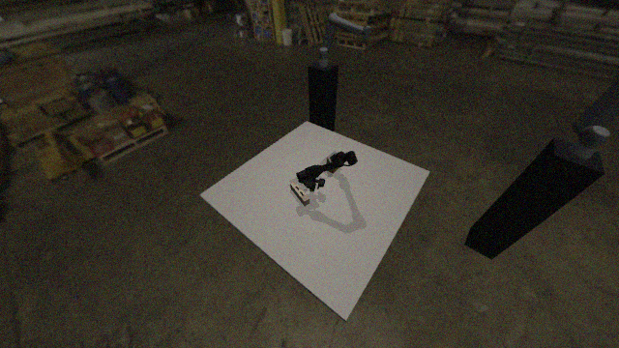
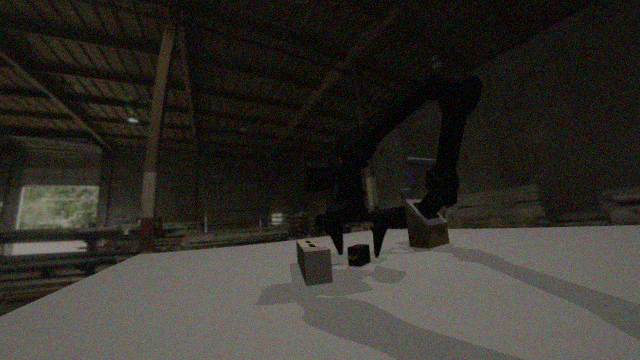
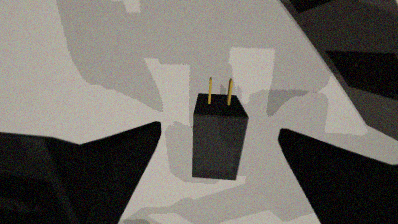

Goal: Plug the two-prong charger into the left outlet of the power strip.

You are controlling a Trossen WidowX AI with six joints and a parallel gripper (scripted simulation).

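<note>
The black charger (image 2: pixel 359 255) (image 3: pixel 218 147) lies on the white table, its two gold prongs pointing toward the top of the wrist view. My gripper (image 2: pixel 359 254) (image 3: pixel 219 130) is open and empty, with one finger on each side of the charger and a gap on both sides. In the top view the charger is too small or hidden to make out. The beige power strip (image 1: pixel 300 194) (image 2: pixel 316 266) stands beside the charger, with dark outlet openings on its top. Its shaded side (image 3: pixel 326 30) crosses the wrist view's upper right corner; its outlets are not visible there.
A brown box with a pale rim (image 2: pixel 428 235) stands by the arm's base. The white table (image 1: pixel 271 222) (image 2: pixel 150 310) carries the arm's shadows. Dark pillars (image 1: pixel 323 94) (image 1: pixel 527 203) stand outside the table edges.
</note>
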